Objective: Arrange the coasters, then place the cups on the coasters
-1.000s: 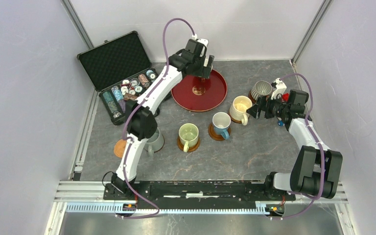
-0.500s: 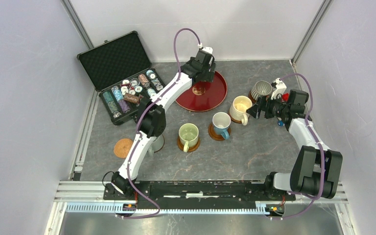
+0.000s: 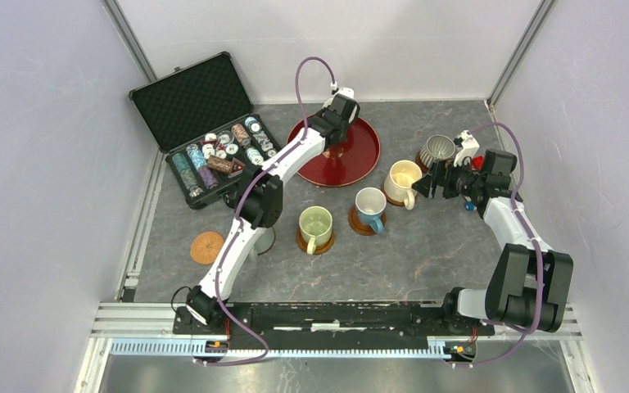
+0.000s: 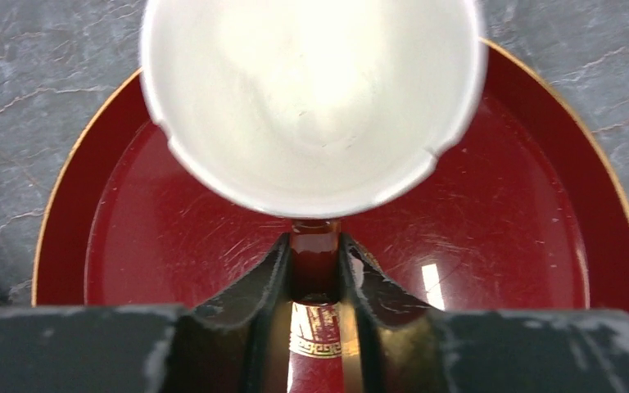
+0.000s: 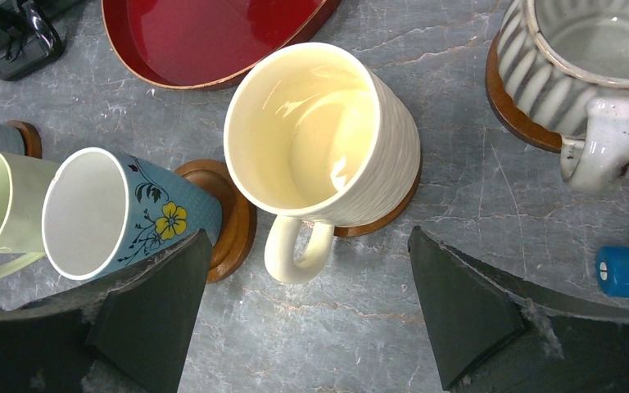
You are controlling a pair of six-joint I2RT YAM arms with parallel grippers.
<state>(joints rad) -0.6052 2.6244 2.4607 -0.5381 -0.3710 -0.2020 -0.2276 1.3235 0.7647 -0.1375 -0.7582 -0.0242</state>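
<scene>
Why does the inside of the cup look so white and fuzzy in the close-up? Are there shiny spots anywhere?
Left wrist view: the cup sits very near the lens, so its inside is washed out and soft; a bright patch glints on the red tray. Right wrist view: a small glint inside the cream mug. Top view: even light, soft shadows on the table.

No legible text or markings

White links, blk joints on left arm (image 3: 231,246) & right arm (image 3: 511,224). Purple cable (image 3: 297,82) along ea. Blk wedge fingers (image 5: 459,303), edges frayed. Blk bases (image 3: 467,304).
</scene>
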